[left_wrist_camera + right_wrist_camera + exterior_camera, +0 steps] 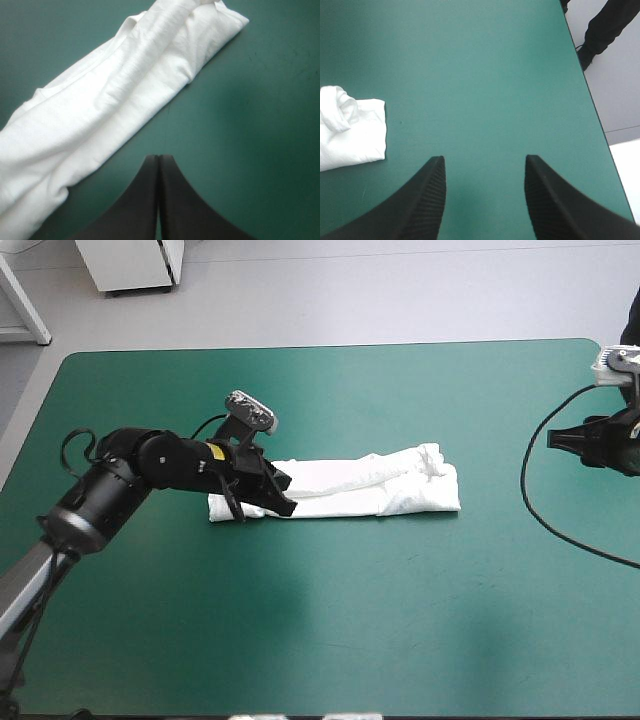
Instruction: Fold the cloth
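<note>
Left side of table (300,640): left gripper (285,502) is hanging well above the table at the left end of the T-shirt (370,485), along its near edge. In the wrist view, left gripper (158,157) is showing its fingers (142,205) pressed together into one pointed arch, nothing between them. The tips are sitting over bare teal-green cover (250,125), just beside the cloth's edge; they are not touching the cloth.

Middle: the T-shirt (100,110) is lying folded into a long narrow band, running left to right across the middle of the table. Layers are stacking along its length, with soft creases. The right end is bunching up into a small rolled lump. The band is lying flat on the cover, well clear of every table edge.

Right side: right gripper (558,438) is hanging near the table's right edge, well apart from the T-shirt. In its wrist view, right gripper (485,160) is standing wide, fingers (425,200) spread apart over bare cover, gripping nothing. The T-shirt's (350,132) lumpy right end is showing ahead of it and off to one side.
</note>
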